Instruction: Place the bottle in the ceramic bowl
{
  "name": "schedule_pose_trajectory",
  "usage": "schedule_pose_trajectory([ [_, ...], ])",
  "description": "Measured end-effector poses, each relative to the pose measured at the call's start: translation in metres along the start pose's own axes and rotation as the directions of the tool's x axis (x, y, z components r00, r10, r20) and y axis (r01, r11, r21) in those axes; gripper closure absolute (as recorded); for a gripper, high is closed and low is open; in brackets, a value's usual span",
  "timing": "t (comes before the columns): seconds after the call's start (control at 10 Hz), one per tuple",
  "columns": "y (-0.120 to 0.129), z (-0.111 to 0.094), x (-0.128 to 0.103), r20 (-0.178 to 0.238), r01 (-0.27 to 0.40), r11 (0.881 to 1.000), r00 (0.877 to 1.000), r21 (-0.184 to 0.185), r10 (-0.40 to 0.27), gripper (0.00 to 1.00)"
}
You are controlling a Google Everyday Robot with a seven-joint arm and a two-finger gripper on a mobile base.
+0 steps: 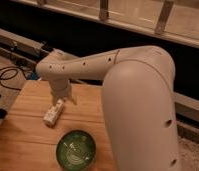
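Probable lab test bay: wooden worktable (27,134); coiled floor cable (5,75); metal rail (18,40) behind; gripper (61,99) above worktable

no text is legible, not even on the bottle (53,114) by the gripper (63,99).

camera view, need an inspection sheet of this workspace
surface: wooden table, light planks
job's things: white bottle lying on the table; green ceramic bowl nearer the camera, apart from it, bottle not yet inside
clutter: nothing seen
grippers: gripper over the bottle's far end; contact cannot be told
cables: black cable looped on the floor left of the table
surroundings: dark wall behind, metal posts along the top
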Motion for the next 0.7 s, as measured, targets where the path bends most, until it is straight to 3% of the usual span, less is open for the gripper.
schedule_pose_trajectory([
  [0.2,0.033,0.024,0.005,-0.042,0.068,0.998,0.997,-0.003,-0.068,0.35],
  [0.7,0.077,0.046,-0.005,-0.1,0.17,0.985,0.981,0.012,-0.168,0.35],
])
